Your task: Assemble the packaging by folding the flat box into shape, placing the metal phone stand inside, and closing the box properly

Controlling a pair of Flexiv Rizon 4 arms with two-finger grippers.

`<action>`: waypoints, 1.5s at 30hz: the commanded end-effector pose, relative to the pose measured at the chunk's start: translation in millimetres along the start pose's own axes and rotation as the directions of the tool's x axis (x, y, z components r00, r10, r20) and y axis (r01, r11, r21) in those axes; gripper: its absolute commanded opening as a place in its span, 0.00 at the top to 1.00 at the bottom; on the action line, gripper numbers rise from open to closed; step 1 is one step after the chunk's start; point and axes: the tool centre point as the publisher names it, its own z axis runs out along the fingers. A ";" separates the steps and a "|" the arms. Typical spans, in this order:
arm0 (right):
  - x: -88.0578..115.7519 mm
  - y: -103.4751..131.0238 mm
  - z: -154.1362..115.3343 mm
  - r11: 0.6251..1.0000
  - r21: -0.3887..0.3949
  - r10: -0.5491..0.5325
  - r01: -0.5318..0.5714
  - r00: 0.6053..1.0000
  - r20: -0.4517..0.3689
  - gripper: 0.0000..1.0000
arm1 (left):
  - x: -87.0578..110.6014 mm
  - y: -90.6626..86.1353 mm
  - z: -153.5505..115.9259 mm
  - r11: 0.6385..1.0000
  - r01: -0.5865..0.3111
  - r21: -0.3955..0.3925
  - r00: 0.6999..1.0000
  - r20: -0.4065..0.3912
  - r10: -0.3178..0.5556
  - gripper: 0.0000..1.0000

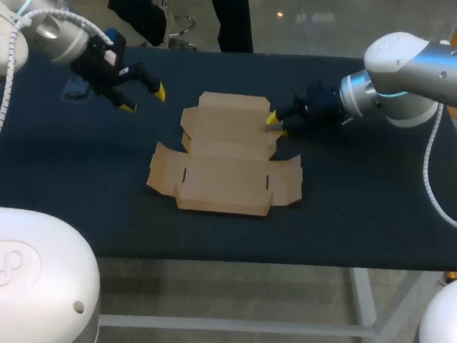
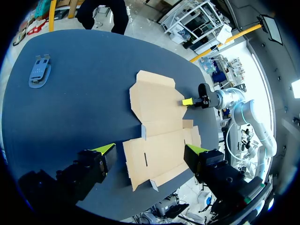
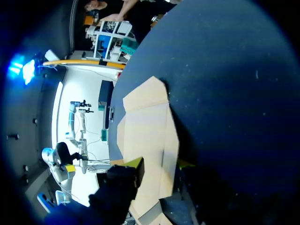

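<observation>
While box (image 1: 225, 167) lies flat and unfolded at mid-tabletop (image 1: 351, 211), no step counts as done: fold, load and close all left.
Phone stand (image 2: 40, 71) far left on tabletop, well apart from box, untouched.
Left gripper (image 1: 144, 99) hovers just left of box, fingers (image 1: 159, 90) wide, empty.
Right gripper (image 1: 273, 124) low at right edge of far panel (image 1: 232, 117). Fingers narrow, panel edge between them, gap visible on one side; judged not clamped.

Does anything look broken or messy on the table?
Nothing stands out. The cardboard box lies unfolded with no tears visible, and the phone stand lies apart from it on the table.
</observation>
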 end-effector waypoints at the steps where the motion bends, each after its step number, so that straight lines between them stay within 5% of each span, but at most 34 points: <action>1: -3.9 6.8 3.9 1.000 0.014 -0.005 0.005 1.000 -0.027 0.66 | -0.6 1.2 -1.3 1.000 -0.001 -0.003 1.000 -0.002 0.001 0.00; 4: -4.5 8.0 5.0 0.999 0.028 -0.015 0.016 0.998 -0.059 0.76 | -1.3 1.6 -1.3 1.000 -0.004 -0.009 1.000 -0.010 0.004 0.00; 6: -4.7 8.2 5.3 0.999 0.030 -0.022 0.025 0.997 -0.070 0.98 | -1.6 2.0 -1.1 1.000 -0.010 -0.014 1.000 -0.018 0.010 0.00; 7: -4.6 7.6 5.1 0.999 0.031 -0.029 0.031 0.997 -0.076 1.00 | -1.6 2.1 -1.0 1.000 -0.012 -0.015 1.000 -0.021 0.012 0.00; 18: 5.6 1.7 -5.3 0.996 0.019 -0.087 0.090 0.989 -0.121 1.00 | 2.9 2.4 2.5 0.996 -0.090 0.005 0.994 -0.068 0.090 0.00; 26: 18.5 -4.2 -16.7 0.988 0.001 -0.152 0.154 0.976 -0.158 1.00 | 9.3 0.7 2.5 0.967 -0.216 0.131 0.967 -0.110 0.231 0.00; 45: 21.6 -6.4 -19.5 0.984 0.006 -0.174 0.178 0.968 -0.179 1.00 | 9.3 0.7 2.5 0.967 -0.216 0.131 0.967 -0.110 0.231 0.00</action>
